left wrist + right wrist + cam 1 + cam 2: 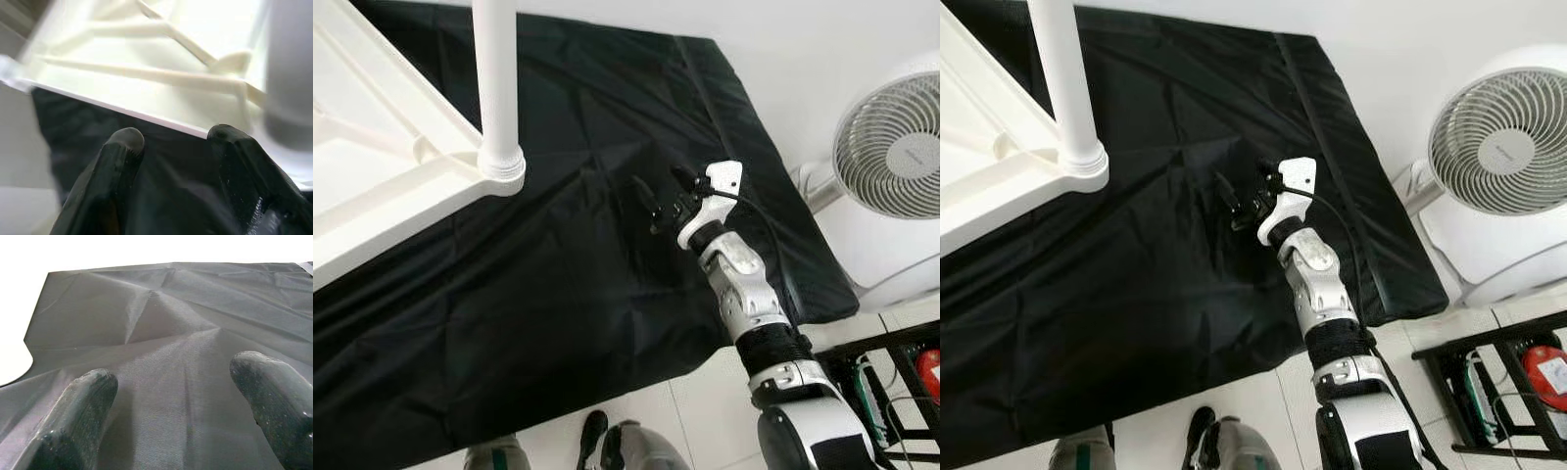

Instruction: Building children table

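Standing nearest on the pale tiled floor [705,401], with two feet [592,436] peeking in at the bottom edge of the head views. Reaching up and forward from the lower right with the silver right arm [754,304], stretching out over the black cloth [558,284] that is covering the flat surface ahead. Hovering the right claw [661,201] just above that wrinkled cloth, black fingers [80,416] spread well apart and gripping nothing, only creased fabric lying between them in the right wrist view. Holding the left claw [176,137] close to the edge of the children table top [382,166], fingers likewise parted and empty, with the white rim and its moulded ribs sitting just beyond the fingertips. Lying upside down on the left of the cloth, underside ribs facing up, near corner pointing toward the right claw but well apart from it. Rising straight up from the socket at that corner, a white table leg [495,78], running out past the top of the frame. Sitting off to the right beyond the cloth, a white fan [891,157], and below it a black rack [891,372] on the floor. Closing the scene at the far end, a plain white wall.
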{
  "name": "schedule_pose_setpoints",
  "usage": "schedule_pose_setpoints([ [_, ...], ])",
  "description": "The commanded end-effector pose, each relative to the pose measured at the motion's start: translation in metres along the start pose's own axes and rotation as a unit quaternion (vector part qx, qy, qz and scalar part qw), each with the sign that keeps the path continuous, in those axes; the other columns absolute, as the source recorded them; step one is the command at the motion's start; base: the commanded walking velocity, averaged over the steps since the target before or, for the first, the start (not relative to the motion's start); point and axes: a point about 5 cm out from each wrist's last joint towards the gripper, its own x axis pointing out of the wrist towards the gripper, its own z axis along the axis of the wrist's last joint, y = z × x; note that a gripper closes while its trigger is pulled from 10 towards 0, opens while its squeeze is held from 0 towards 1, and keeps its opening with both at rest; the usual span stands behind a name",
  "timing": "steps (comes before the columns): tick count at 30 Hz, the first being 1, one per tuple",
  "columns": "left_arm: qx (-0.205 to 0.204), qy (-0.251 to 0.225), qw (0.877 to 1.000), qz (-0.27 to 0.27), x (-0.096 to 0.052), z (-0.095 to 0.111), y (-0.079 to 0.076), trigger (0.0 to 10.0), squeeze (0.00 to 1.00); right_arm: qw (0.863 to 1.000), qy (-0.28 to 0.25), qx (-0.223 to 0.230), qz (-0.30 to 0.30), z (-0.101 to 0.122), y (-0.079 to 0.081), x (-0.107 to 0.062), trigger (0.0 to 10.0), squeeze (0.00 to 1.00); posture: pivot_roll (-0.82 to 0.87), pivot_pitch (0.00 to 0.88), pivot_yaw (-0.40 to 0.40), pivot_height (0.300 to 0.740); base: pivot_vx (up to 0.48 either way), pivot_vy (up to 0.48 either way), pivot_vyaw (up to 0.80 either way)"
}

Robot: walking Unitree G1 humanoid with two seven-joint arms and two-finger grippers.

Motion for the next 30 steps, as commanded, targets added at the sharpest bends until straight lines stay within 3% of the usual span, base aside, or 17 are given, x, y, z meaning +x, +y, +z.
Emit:
schedule_pose_setpoints([
  [1, 0.027, 0.023, 0.997, 0.063, -0.005, -0.005, 0.016, 10.0, 0.0, 1.0, 0.005, 0.005, -0.01, -0.004, -0.004, -0.003, 10.0, 0.0, 0.41, 0.251, -0.216, 0.74, 0.0, 0.0, 0.0],
  [9, 0.039, 0.027, 0.988, 0.145, 0.015, -0.013, 0.018, 10.0, 0.0, 1.0, 0.002, 0.01, -0.007, -0.004, -0.001, -0.001, 10.0, 0.0, 0.42, 0.249, -0.217, 0.74, 0.0, 0.0, 0.0],
  [11, 0.015, 0.006, 0.986, 0.168, 0.035, -0.016, -0.002, 10.0, 0.0, 1.0, 0.002, 0.009, -0.009, -0.004, -0.002, -0.002, 10.0, 0.0, 0.4, 0.235, -0.209, 0.74, 0.0, 0.0, 0.0],
  [13, 0.015, 0.006, 0.986, 0.168, 0.035, -0.016, -0.002, 10.0, 0.0, 1.0, 0.002, 0.009, -0.009, -0.004, -0.002, -0.002, 10.0, 0.0, 0.4, 0.235, -0.209, 0.74, 0.0, 0.0, 0.0],
  [16, -0.071, -0.068, 0.986, 0.133, 0.068, -0.005, -0.052, 10.0, 0.0, 1.0, 0.004, 0.002, -0.014, -0.005, -0.004, -0.006, 10.0, 0.0, 0.38, 0.236, -0.201, 0.74, 0.0, 0.0, 0.0],
  [17, -0.104, -0.096, 0.983, 0.118, 0.075, 0.001, -0.063, 10.0, 0.0, 1.0, 0.004, 0.002, -0.016, -0.005, -0.005, -0.007, 10.0, 0.0, 0.38, 0.236, -0.201, 0.74, 0.0, 0.0, 0.0],
  [18, -0.104, -0.096, 0.983, 0.118, 0.075, 0.001, -0.063, 10.0, 0.0, 1.0, 0.004, 0.002, -0.016, -0.005, -0.005, -0.007, 10.0, 0.0, 0.38, 0.236, -0.201, 0.74, 0.0, 0.0, 0.0],
  [19, -0.153, -0.114, 0.975, 0.114, 0.085, 0.011, -0.082, 10.0, 0.0, 1.0, 0.003, 0.001, -0.017, -0.005, -0.005, -0.009, 10.0, 0.0, 0.38, 0.237, -0.196, 0.74, 0.0, 0.0, 0.0],
  [21, -0.153, -0.143, 0.974, 0.082, 0.093, 0.028, -0.105, 10.0, 0.0, 1.0, 0.004, 0.003, -0.018, -0.005, -0.005, -0.009, 10.0, 0.0, 0.38, 0.237, -0.193, 0.74, 0.0, 0.0, 0.0],
  [23, -0.153, -0.143, 0.974, 0.082, 0.093, 0.028, -0.105, 10.0, 0.0, 1.0, 0.004, 0.003, -0.018, -0.005, -0.005, -0.009, 10.0, 0.0, 0.38, 0.237, -0.193, 0.74, 0.0, 0.0, 0.0],
  [24, -0.162, -0.151, 0.973, 0.066, 0.098, 0.035, -0.117, 10.0, 0.0, 1.0, 0.004, 0.004, -0.018, -0.006, -0.004, -0.01, 10.0, 0.0, 0.38, 0.237, -0.193, 0.74, 0.0, 0.0, 0.0],
  [25, -0.162, -0.151, 0.973, 0.066, 0.098, 0.035, -0.117, 10.0, 0.0, 1.0, 0.004, 0.004, -0.018, -0.006, -0.004, -0.01, 10.0, 0.0, 0.38, 0.237, -0.193, 0.74, 0.0, 0.0, 0.0],
  [26, -0.177, -0.168, 0.968, 0.051, 0.103, 0.044, -0.127, 10.0, 0.0, 1.0, 0.004, 0.006, -0.017, -0.007, -0.003, -0.01, 10.0, 0.0, 0.38, 0.237, -0.19, 0.74, 0.0, 0.0, 0.0],
  [27, -0.177, -0.168, 0.968, 0.051, 0.103, 0.044, -0.127, 10.0, 0.0, 1.0, 0.004, 0.006, -0.017, -0.007, -0.003, -0.01, 10.0, 0.0, 0.38, 0.237, -0.19, 0.74, 0.0, 0.0, 0.0],
  [28, -0.201, -0.183, 0.962, 0.033, 0.11, 0.054, -0.14, 10.0, 0.0, 1.0, 0.004, 0.007, -0.016, -0.008, -0.001, -0.01, 10.0, 0.0, 0.38, 0.237, -0.19, 0.74, 0.0, 0.0, 0.0],
  [29, -0.201, -0.183, 0.962, 0.033, 0.11, 0.054, -0.14, 10.0, 0.0, 1.0, 0.004, 0.007, -0.016, -0.008, -0.001, -0.01, 10.0, 0.0, 0.38, 0.237, -0.19, 0.74, 0.0, 0.0, 0.0],
  [30, -0.214, -0.201, 0.956, 0.008, 0.116, 0.067, -0.156, 10.0, 0.0, 1.0, 0.004, 0.009, -0.014, -0.008, 0.0, -0.01, 10.0, 0.0, 0.38, 0.237, -0.19, 0.74, 0.0, 0.0, 0.0],
])
